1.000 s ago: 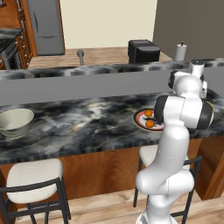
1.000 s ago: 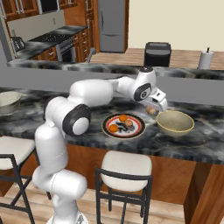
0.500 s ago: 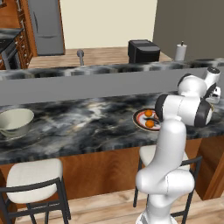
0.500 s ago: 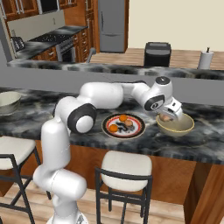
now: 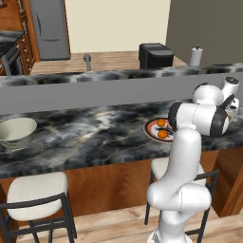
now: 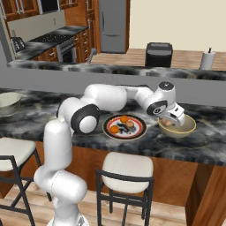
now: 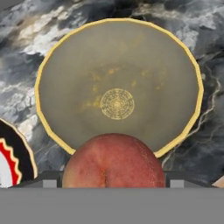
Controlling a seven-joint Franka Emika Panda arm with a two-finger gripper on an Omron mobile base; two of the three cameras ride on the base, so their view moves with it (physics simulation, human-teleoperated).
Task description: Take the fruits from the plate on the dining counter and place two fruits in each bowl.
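A: Holding a reddish fruit (image 7: 113, 161), the fingers (image 6: 173, 120) are closed on it from both sides; in the hand view it sits at the bottom, at 6 o'clock, just in front of the camera.

B: And where is the bowl from there?

A: The near bowl (image 7: 118, 85) lies directly ahead of the fruit, toward 12 o'clock in the hand view, and its round mouth faces the camera. In the right base view the hand is over this bowl (image 6: 187, 129), at its 9 o'clock side, so I judge the release needs only a small move toward the centre, or none.

B: Is the bowl empty?

A: Its floor shows only a pale round mark, no fruit. The part under the held fruit is hidden, so I cannot be fully sure.

B: What remains on the plate?

A: Two orange fruits (image 6: 119, 125) lie on the plate (image 6: 137, 131), on the marbled table (image 5: 85, 137), just beside the near bowl at its 9 o'clock in the right base view. A corner of the plate's rim shows at 8 o'clock in the hand view.

B: And the second bowl?

A: The far bowl (image 5: 17, 132) stands well apart, at the left end of the table in the left base view. I judge the task is at an early stage.
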